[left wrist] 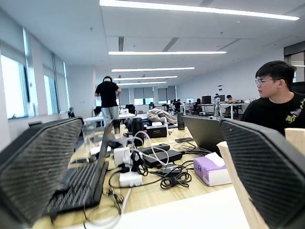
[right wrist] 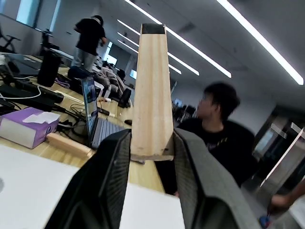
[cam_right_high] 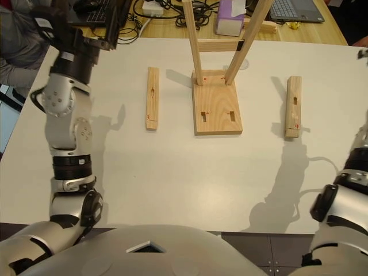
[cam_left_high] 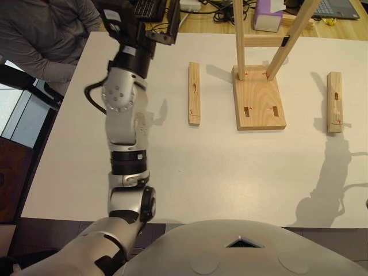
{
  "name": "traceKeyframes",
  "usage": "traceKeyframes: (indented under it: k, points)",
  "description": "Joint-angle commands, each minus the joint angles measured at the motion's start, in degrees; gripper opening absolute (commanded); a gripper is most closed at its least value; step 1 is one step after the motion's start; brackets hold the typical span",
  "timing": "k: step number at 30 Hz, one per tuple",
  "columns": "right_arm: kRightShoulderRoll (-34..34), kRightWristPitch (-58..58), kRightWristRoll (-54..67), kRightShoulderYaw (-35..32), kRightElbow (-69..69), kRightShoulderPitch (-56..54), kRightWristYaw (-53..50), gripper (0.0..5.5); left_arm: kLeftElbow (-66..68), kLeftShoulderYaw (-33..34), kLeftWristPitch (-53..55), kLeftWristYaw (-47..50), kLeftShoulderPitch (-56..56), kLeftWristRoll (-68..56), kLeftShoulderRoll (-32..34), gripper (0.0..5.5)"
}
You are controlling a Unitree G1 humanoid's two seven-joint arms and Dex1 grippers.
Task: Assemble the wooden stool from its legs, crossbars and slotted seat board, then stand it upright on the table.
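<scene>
1. One seat board [cam_left_high: 259,103] lies flat on the table [cam_left_high: 201,172], right of centre and toward the far side.
2. Two legs [cam_left_high: 240,34] [cam_left_high: 287,40] stand in the board's far slots, joined by one crossbar [cam_left_high: 264,41].
3. Two near slots [cam_left_high: 246,111] [cam_left_high: 275,110] in the board are open.
4. Two loose bars lie flat, one [cam_left_high: 194,93] left of the board and one [cam_left_high: 334,100] well to its right. Both are apart from the board.
5. A second crossbar [right wrist: 152,90] is clamped upright between the fingers of the right claw [right wrist: 151,143], over the table.
6. The left claw [left wrist: 152,121] is raised above the table's far left edge, with its fingers spread wide and nothing between them.
7. The table is white. Beyond its far edge stands a wooden desk with a purple tissue box [cam_left_high: 267,14], laptops [cam_left_high: 333,7], a power strip [left wrist: 129,179] and tangled cables.
8. The room is an open office with long ceiling strip lights and windows on one side.
</scene>
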Motion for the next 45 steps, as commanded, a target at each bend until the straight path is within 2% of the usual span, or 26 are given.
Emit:
traceKeyframes:
  k: [1,4,7,9,14,21,37,45]
  points:
    - [-8.2,-3.7,-5.2,9.4,-9.4,-10.6,13.2,1.28,1.4,-3.0,-2.2,-10.1,-11.3,4.7,12.2,5.40]
    - [-9.7,-10.4,-11.2,18.7,-8.9,-23.7,23.7,1.28,9.2,-10.2,-9.6,-22.7,-24.6,10.8,20.5,5.40]
    - [-6.2,-20.1,-18.9,27.7,-3.0,-35.3,28.9,1.28,19.1,-16.7,-14.0,-34.5,-36.8,13.2,21.9,5.40]
    - [-3.3,-25.6,-23.2,32.0,0.3,-39.8,29.1,1.28,24.1,-19.1,-14.2,-39.2,-40.8,13.4,20.7,5.40]
    - [5.5,-35.3,-35.6,40.2,7.8,-47.3,21.9,1.28,34.0,-21.8,-11.3,-41.9,-42.5,13.4,15.2,5.40]
    - [10.4,-42.4,-42.7,45.4,11.7,-48.6,15.9,1.28,39.2,-21.3,0.9,-44.4,-40.8,10.1,8.5,5.40]
    - [11.6,-50.3,-45.6,50.9,4.7,-40.3,15.2,1.28,32.6,-26.9,19.1,-57.3,-32.3,9.8,9.0,2.79]
    - [11.9,-50.6,-43.5,51.7,1.1,-36.4,16.8,1.28,28.7,-27.5,26.2,-57.6,-29.1,7.8,7.3,1.44]
